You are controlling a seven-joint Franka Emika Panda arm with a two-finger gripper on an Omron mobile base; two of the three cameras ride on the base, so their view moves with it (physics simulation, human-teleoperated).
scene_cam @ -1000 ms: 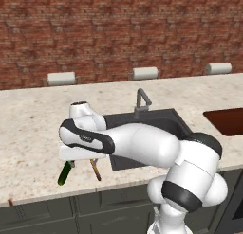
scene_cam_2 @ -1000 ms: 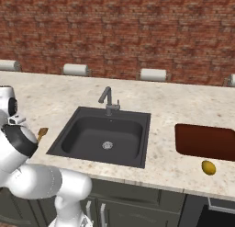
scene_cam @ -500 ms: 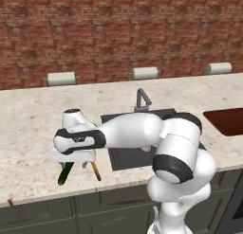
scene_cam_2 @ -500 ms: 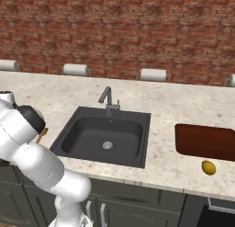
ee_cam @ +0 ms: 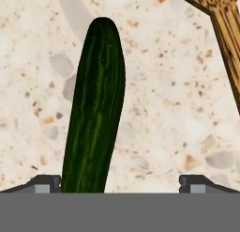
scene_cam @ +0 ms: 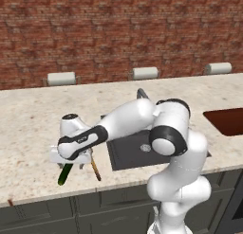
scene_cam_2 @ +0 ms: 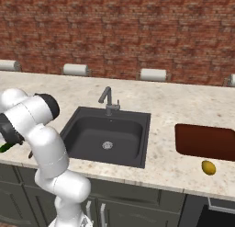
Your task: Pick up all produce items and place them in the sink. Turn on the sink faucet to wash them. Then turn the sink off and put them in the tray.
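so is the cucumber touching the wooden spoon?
Apart. The hand view shows bare speckled counter between the cucumber and the wooden spoon along their whole visible length.

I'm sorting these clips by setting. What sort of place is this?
A simulated kitchen, it seems: a stone counter with a dark sink and faucet, cabinets below, a brick wall behind.

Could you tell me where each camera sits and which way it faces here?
Left base view: behind-left of the arm, facing the counter; end effector over the cucumber.
Right base view: behind-right, facing sink, faucet, tray; arm at left.
Hand view: looking down on cucumber and wooden spoon.
Both base views share the sink.
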